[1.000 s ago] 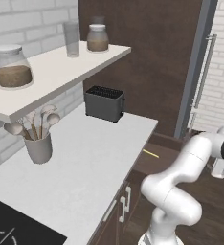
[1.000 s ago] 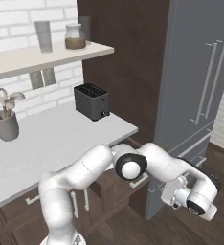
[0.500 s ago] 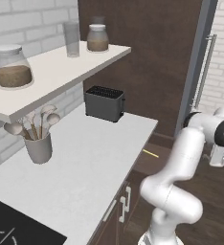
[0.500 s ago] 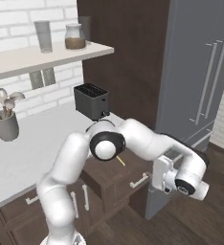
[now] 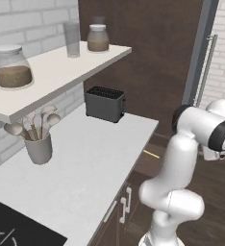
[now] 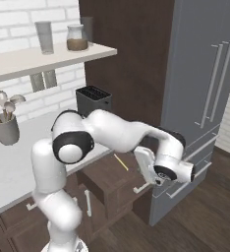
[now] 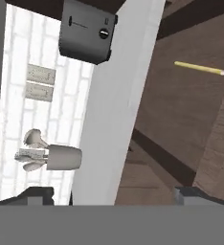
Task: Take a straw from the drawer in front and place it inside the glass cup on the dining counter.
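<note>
Taking the open drawer as the landmark and reading the right base view from left to right: a grey utensil holder stands on the white worktop far to its left, the black toaster sits behind and above it, and the yellow straw lies flat inside it, untouched. Just right of the drawer, off its outer corner, hangs the gripper, which from the hand view has its jaws spread wide and nothing between them. So the drawer is already out, but the straw is not yet picked up, and carrying it to the glass cup remains.
</note>
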You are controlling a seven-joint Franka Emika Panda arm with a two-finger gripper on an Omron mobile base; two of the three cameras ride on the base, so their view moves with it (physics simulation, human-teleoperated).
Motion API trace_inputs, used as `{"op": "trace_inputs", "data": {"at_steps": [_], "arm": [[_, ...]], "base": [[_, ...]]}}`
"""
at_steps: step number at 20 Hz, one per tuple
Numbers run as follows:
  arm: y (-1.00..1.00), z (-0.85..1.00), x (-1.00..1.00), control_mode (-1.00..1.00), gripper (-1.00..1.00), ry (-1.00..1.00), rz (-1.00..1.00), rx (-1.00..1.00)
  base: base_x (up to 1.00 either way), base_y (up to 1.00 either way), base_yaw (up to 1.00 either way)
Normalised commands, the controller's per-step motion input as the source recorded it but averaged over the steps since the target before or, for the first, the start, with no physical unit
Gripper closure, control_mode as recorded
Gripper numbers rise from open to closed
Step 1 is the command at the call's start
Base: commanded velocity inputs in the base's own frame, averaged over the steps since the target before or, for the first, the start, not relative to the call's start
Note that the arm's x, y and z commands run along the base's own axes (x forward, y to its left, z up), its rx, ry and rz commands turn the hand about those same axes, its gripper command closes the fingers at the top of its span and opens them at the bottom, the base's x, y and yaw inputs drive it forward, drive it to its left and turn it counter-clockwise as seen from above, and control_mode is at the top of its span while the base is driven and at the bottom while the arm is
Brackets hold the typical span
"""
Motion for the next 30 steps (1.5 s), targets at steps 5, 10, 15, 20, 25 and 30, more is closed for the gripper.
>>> {"op": "trace_inputs", "data": {"at_steps": [5,10,15,20,25,30], "arm": [[0.73,0.11,0.04,-1.0,-1.0,0.11,0.0,-0.36],[0.53,0.22,0.04,-1.0,-1.0,0.24,0.0,-0.33],[0.3,-0.23,0.19,-1.0,-1.0,0.13,0.0,-0.32],[0.14,-0.28,0.22,-1.0,-1.0,0.07,0.0,-0.22],[0.05,-0.35,0.09,-1.0,-1.0,0.03,0.0,-0.17],[-0.03,-0.31,0.04,-1.0,-1.0,0.0,0.0,-0.08]], "base": [[0.0,0.0,0.0],[0.0,0.0,0.0],[0.0,0.0,0.0],[0.0,0.0,0.0],[0.0,0.0,0.0],[0.0,0.0,0.0]]}}
